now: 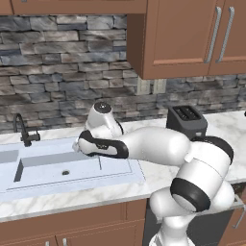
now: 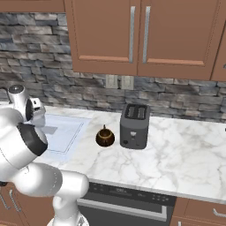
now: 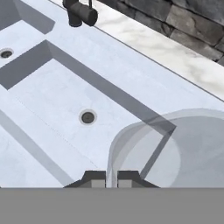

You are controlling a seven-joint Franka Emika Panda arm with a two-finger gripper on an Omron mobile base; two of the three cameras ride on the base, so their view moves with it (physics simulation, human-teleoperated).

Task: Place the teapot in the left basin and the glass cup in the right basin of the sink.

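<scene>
So the arm is folded low and stretched toward the left of the left base view, its wrist hanging over the right basin (image 1: 72, 168) of the sink (image 1: 137, 178). From the hand view the gripper (image 3: 111, 179) sits at bottom centre, fingertips (image 3: 95, 178) pinched nearly together on the rim of the glass cup (image 3: 175, 148), which bulges out to the lower right above the basin's corner. Drain and basin floor look wide open at centre frame. The left basin (image 3: 8, 48) is in the upper left, near the faucet (image 3: 81, 13). The teapot (image 2: 105, 137) stands mid-frame on the counter (image 2: 185, 150) just left of the toaster (image 2: 134, 126) in the right base view.
</scene>
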